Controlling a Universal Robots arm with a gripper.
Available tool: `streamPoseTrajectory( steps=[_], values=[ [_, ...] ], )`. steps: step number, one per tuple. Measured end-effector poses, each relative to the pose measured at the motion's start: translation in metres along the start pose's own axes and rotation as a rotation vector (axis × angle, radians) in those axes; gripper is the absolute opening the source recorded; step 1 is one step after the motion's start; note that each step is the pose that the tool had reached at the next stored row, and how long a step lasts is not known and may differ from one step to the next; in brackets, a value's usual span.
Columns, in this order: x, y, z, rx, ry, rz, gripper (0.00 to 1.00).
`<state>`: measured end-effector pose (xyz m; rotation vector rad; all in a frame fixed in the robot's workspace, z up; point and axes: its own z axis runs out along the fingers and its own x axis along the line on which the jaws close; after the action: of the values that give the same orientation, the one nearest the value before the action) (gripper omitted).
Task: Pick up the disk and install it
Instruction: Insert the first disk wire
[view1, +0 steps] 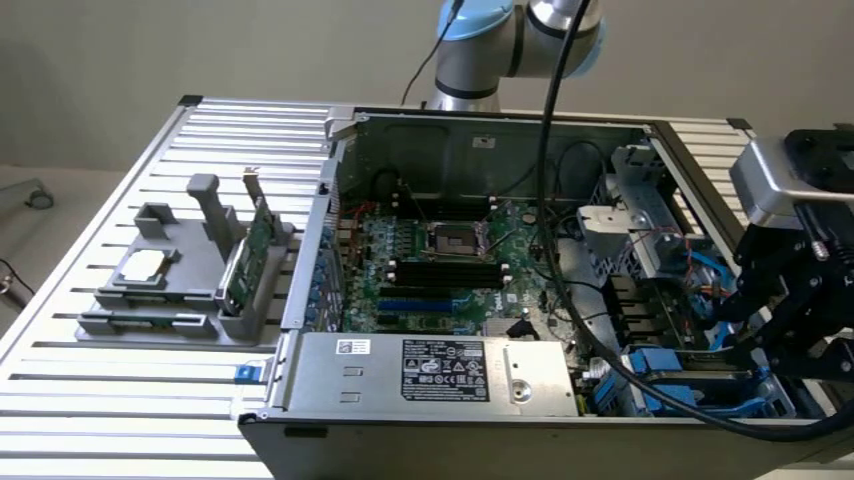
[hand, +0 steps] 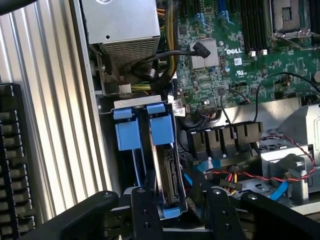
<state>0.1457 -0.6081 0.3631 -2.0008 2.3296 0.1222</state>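
Disk (hand: 169, 172) stands on edge in the drive bay of the open computer case (view1: 481, 145), just beside the power supply (hand: 120, 25). Its blue carrier (hand: 161, 127) end faces the power supply, with a second blue carrier (hand: 129, 134) alongside. Gripper (hand: 180, 196) straddles the disk's end farthest from the power supply with jaws spread and nothing clamped: one finger (hand: 142, 210) close to the disk's side, the other (hand: 220, 210) apart with a gap showing. Motherboard (hand: 240, 55) lies beside the power supply; the case sits on the slatted surface (view1: 134, 400), and a green card (view1: 247, 260) stands well away from the power supply.
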Motion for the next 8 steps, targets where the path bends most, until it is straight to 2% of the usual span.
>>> streamPoseTrajectory(
  steps=[8],
  values=[
    [-0.001,-0.0059,-0.0006,-0.0102,-0.0107,-0.071,0.43]
  ],
)
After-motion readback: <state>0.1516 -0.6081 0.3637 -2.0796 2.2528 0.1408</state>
